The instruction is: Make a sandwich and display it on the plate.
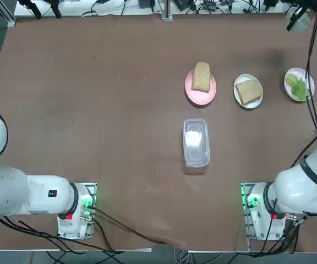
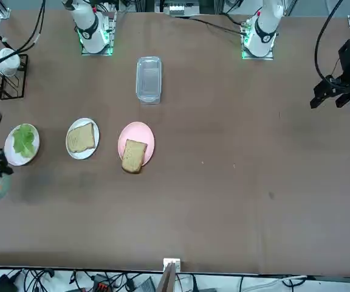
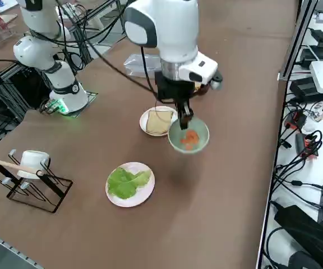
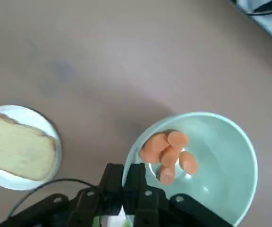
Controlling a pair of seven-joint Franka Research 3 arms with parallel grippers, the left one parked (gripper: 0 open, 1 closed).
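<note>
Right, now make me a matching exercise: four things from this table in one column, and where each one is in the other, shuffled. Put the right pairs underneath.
Things
1. Right gripper
2. Orange carrot pieces
3. Green lettuce leaf
4. Clear plastic box

Places
A. Inside the round pale-green bowl
B. Directly on the brown tabletop, off any plate
C. Shut on the rim of the pale-green bowl
D. On a plate that holds no bread

Right pairs: 1-C, 2-A, 3-D, 4-B

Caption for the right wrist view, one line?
Right gripper shut at the rim of a green bowl of carrot pieces; toast on white plate.
</note>
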